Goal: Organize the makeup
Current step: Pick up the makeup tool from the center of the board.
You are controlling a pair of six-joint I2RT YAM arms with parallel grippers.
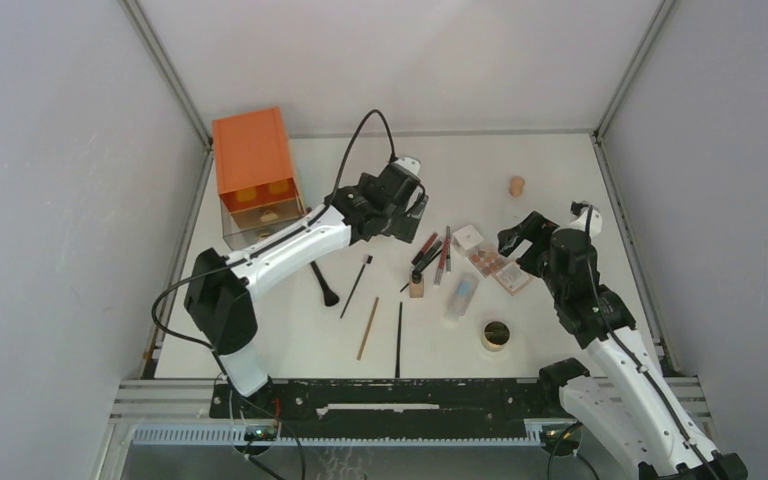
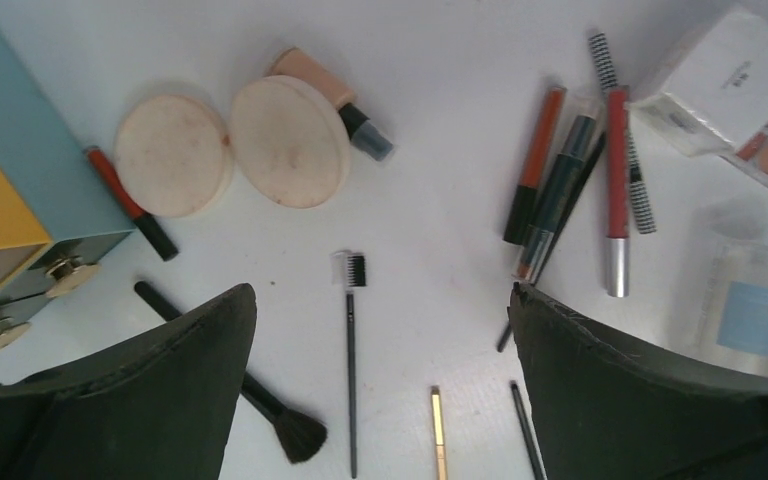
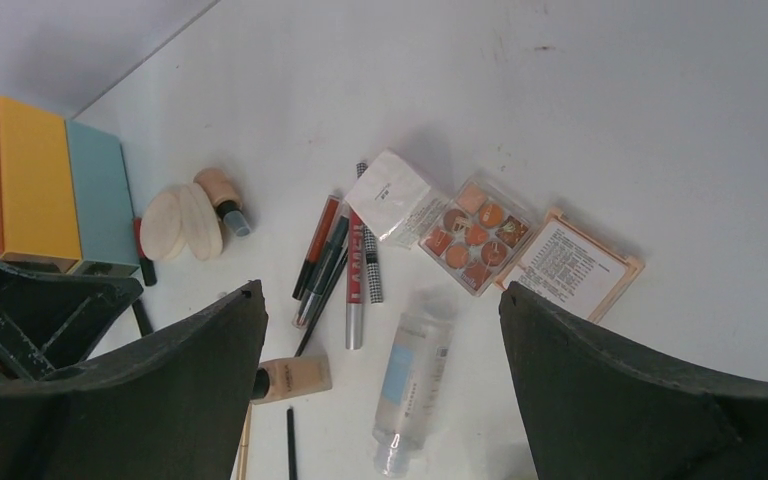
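Note:
The makeup lies scattered on the white table. Two round tan compacts (image 2: 290, 140), a brow brush (image 2: 350, 340) and a black powder brush (image 2: 260, 400) lie below my left gripper (image 2: 382, 295), which hangs open and empty above them. A bundle of red and dark pencils (image 2: 560, 190) lies to its right. My right gripper (image 3: 382, 290) is also open and empty, above the clear tube (image 3: 415, 375) and near the reddish-pan palette (image 3: 475, 235). A wooden pencil (image 1: 368, 327), a black pencil (image 1: 399, 338) and a small round jar (image 1: 496, 335) lie nearer the arms' bases.
The orange three-drawer box (image 1: 253, 170) stands at the back left, beside the left arm. A white carton (image 3: 390, 200) touches the palette. A tan foundation bottle (image 3: 295, 378) lies left of the tube. A small tan item (image 1: 516, 185) sits alone at the back right.

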